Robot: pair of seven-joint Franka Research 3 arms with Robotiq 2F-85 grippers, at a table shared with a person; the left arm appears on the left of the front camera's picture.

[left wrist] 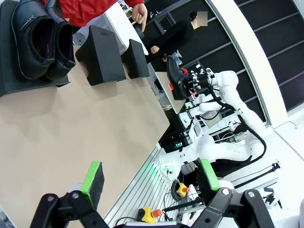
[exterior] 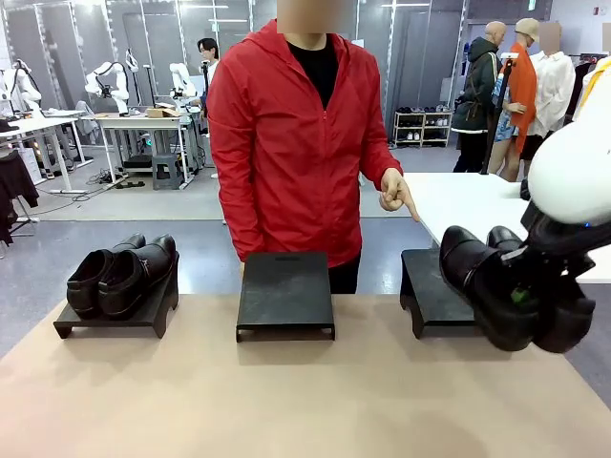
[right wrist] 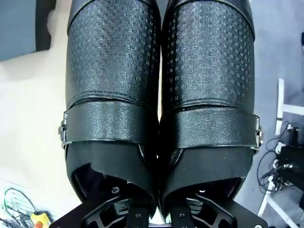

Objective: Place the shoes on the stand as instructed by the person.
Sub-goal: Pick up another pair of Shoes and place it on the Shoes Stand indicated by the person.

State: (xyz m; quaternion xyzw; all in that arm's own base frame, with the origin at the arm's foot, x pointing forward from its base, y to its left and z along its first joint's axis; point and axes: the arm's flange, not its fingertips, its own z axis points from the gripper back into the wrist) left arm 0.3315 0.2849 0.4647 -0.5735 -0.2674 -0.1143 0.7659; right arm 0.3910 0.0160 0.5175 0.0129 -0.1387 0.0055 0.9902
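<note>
Right gripper (exterior: pixel 523 298) clamped on the strap pair of shoes (exterior: pixel 477 272), held tilted just beside the right stand (exterior: pixel 430 286) that the person's hand (exterior: pixel 394 194) seems to indicate; left gripper (left wrist: pixel 149 183) wide apart; advice: level soles, centre over stand, lower gently before release.

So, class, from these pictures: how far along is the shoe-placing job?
Done: the plain pair sits on the left stand. In hand: the right hand holds the strapped pair in the air beside the right stand, which the person's hand seems to point at. Left: setting that pair down and releasing it. The left hand is open.
</note>
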